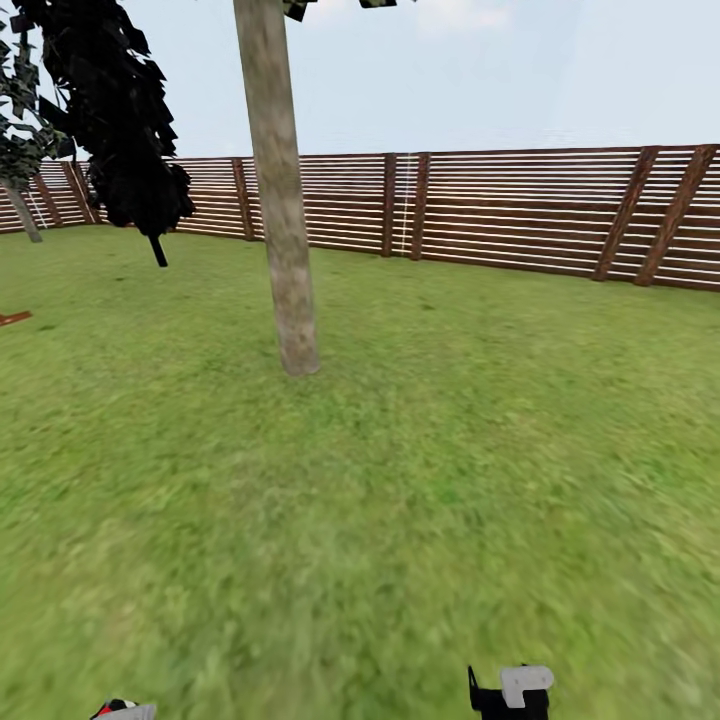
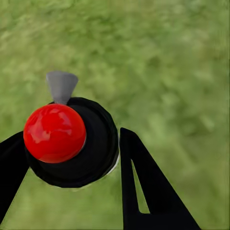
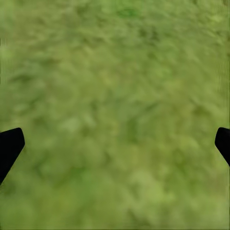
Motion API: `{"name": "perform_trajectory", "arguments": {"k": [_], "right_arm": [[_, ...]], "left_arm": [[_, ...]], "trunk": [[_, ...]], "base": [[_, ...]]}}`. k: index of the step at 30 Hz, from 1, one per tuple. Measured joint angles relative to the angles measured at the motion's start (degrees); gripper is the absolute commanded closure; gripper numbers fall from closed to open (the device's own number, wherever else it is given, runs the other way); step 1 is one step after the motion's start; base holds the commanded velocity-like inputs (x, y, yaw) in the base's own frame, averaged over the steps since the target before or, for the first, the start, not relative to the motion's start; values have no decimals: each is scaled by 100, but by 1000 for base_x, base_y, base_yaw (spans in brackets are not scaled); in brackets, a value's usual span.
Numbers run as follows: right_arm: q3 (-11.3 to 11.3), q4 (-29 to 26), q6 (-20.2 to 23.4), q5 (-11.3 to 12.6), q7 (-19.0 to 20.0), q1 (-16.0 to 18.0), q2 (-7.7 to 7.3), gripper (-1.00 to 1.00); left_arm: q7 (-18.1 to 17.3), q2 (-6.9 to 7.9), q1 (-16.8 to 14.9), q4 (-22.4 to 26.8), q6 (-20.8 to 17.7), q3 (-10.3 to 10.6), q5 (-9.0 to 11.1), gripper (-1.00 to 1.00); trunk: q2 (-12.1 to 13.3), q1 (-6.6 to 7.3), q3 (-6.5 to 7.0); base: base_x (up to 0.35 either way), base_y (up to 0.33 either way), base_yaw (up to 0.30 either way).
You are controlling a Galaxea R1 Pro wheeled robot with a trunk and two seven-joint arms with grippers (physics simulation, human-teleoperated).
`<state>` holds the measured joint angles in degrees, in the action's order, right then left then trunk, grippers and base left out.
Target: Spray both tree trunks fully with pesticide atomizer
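A tall tree with a bare grey-brown trunk (image 1: 283,200) rises from the grass (image 1: 400,480) straight ahead, left of the middle of the head view. In the left wrist view my left gripper (image 2: 72,153) is shut on the pesticide atomizer (image 2: 72,139), whose red round top, black collar and grey nozzle show between the black fingers (image 2: 143,182). The atomizer's red tip (image 1: 118,708) peeks in at the head view's lower edge. My right gripper (image 3: 115,143) stands open over bare grass, its fingertips (image 3: 9,146) at the frame's sides. Part of my right arm (image 1: 512,692) shows low in the head view.
A brown slatted fence (image 1: 500,210) rings the lawn behind the tree. A black-leaved cypress (image 1: 120,120) stands at the back left, with another thin trunk (image 1: 22,212) beyond it. A reddish object (image 1: 14,318) lies at the left edge. Open grass lies between me and the trunk.
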<state>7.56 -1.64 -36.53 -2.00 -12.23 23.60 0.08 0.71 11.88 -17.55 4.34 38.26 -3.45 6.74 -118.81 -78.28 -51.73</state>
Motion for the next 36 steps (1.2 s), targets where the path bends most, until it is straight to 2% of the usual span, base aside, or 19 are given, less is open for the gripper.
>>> {"name": "perform_trajectory", "arguments": {"k": [8, 13, 22, 36], "right_arm": [[-5, -5, -13, -8, 12, 1, -57, -100], [4, -6, -19, -12, 3, 2, -77, -100], [5, -6, -20, -13, 7, 1, -76, -100], [6, -6, -20, -14, 7, 1, -78, -100]], "left_arm": [[0, 0, 0, 0, 0, 0, 0, 100], [-1, -6, 1, -5, 0, 1, 1, 100], [-1, -43, 1, -8, 0, 0, 1, 100], [-1, -44, 0, -9, -1, 0, 1, 100]], "trunk": [[0, 0, 0], [0, 0, -21], [0, 0, -86], [0, 0, -211]], "base": [[340, 103, 2], [340, 97, 175], [340, 74, 155], [340, 17, 26]]}}
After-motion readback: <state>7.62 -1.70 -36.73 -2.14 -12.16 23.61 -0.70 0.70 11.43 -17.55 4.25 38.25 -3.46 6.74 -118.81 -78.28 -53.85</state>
